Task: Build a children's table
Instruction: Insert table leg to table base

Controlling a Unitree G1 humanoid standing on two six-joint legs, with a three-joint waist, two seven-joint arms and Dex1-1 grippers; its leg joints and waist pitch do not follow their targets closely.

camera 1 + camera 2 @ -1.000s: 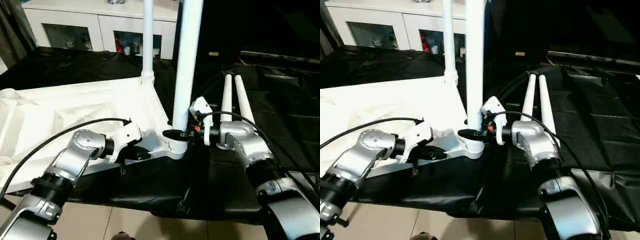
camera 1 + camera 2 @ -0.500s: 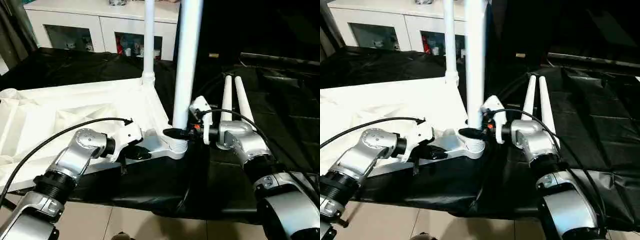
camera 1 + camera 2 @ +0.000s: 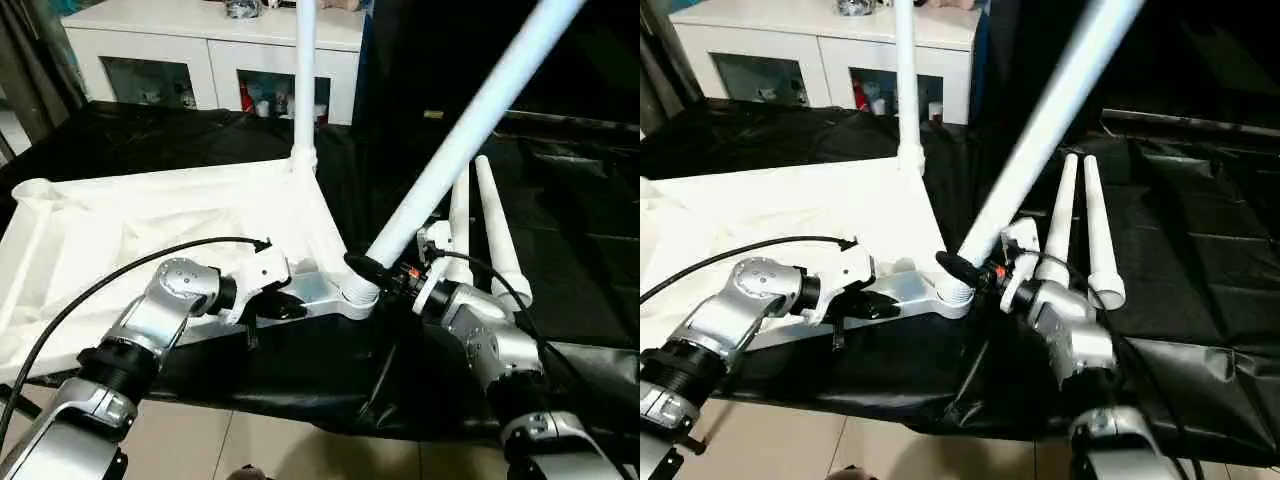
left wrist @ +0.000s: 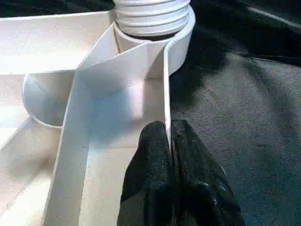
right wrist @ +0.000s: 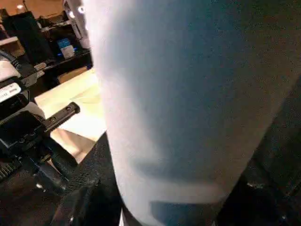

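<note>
- The work surface is covered with a black sheet [image 3: 570,260], creased and slightly glossy, which hangs over the near edge above a pale tiled floor [image 3: 300,450].
- The white tabletop [image 3: 150,215] is laid upside down on the sheet at the robot's left, its ribbed underside turned up and its rim [image 4: 165,94] standing as a thin wall.
- At the far right corner of the tabletop an upright leg [image 3: 304,80] is seated in its socket.
- At the near right corner a tilted leg [image 3: 470,120] is set with its foot in the ringed corner socket [image 4: 153,16]; it is leaned steeply towards the robot's right and away.
- Two spare legs [image 3: 480,215] are laid side by side on the sheet, just beyond the right forearm, tapered ends pointing away.
- The left gripper [image 4: 169,141] is pressed together on the tabletop's rim close to the near corner socket, one black finger on each side of the thin wall.
- The right gripper [image 3: 372,272] is closed around the base of the tilted leg, just above the socket; in the right wrist view the leg is seen close up between the black fingers [image 5: 94,179].
- Behind the surface a white cabinet [image 3: 210,50] with glass doors is placed against the back of the room; small coloured objects are seen behind the glass but cannot be made out.
- To the right of the cabinet the room is dark.
</note>
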